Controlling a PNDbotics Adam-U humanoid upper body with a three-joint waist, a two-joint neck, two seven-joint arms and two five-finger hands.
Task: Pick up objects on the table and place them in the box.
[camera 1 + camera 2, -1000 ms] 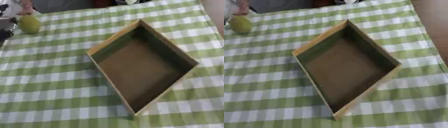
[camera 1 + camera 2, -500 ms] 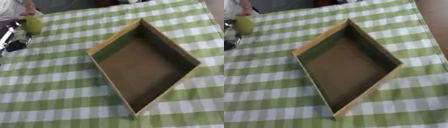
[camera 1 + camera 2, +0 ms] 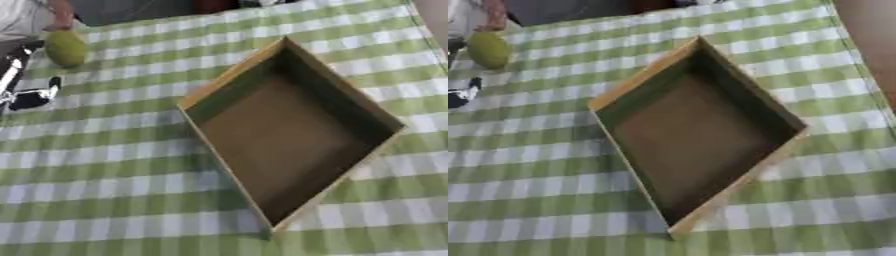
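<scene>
The left hand point(image 3: 26, 90) has come in at the table's left edge (finger state: cannot tell), near the green fruit point(image 3: 66, 47). The box point(image 3: 227, 85) stays empty, with 1 pick ahead.

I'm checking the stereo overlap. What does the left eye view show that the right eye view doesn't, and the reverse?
Only the left eye view shows more of the robot's left hand at the left edge: its black and silver parts reach further into the picture. Only the right eye view shows a wide brown strip beyond the cloth's right edge. Both share the empty box, the yellow-green fruit at far left and the green checked cloth.
</scene>
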